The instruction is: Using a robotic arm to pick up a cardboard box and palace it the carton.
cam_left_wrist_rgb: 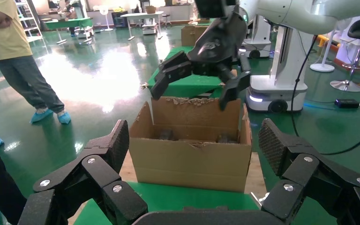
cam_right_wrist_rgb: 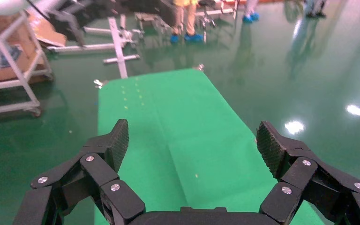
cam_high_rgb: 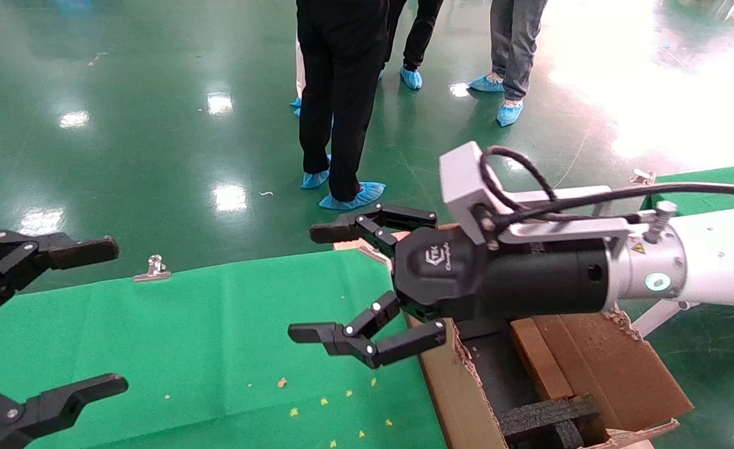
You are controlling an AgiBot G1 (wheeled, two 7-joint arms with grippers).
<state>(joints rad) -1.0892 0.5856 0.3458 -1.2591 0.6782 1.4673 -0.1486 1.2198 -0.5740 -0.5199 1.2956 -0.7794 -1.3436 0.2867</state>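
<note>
I see my right gripper (cam_high_rgb: 312, 284) on the robotic arm (cam_high_rgb: 703, 262) spread wide and empty, hanging over the green cloth surface (cam_high_rgb: 217, 349) by the near corner of the carton (cam_high_rgb: 460, 399), which sits just under and behind it with black foam blocks (cam_high_rgb: 547, 418) inside. My left gripper (cam_high_rgb: 101, 318) waits wide open and empty, well apart across the cloth. I cannot find the cardboard box; beyond the gripper, people in blue shoe covers (cam_high_rgb: 353, 196) stand on glossy green floor (cam_high_rgb: 154, 125), and its logo reads TEK.

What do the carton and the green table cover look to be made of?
The carton: brown corrugated cardboard, matte, with torn ragged flap edges. The table cover: apparently green cloth, matte, creased and held by a metal clip.
</note>
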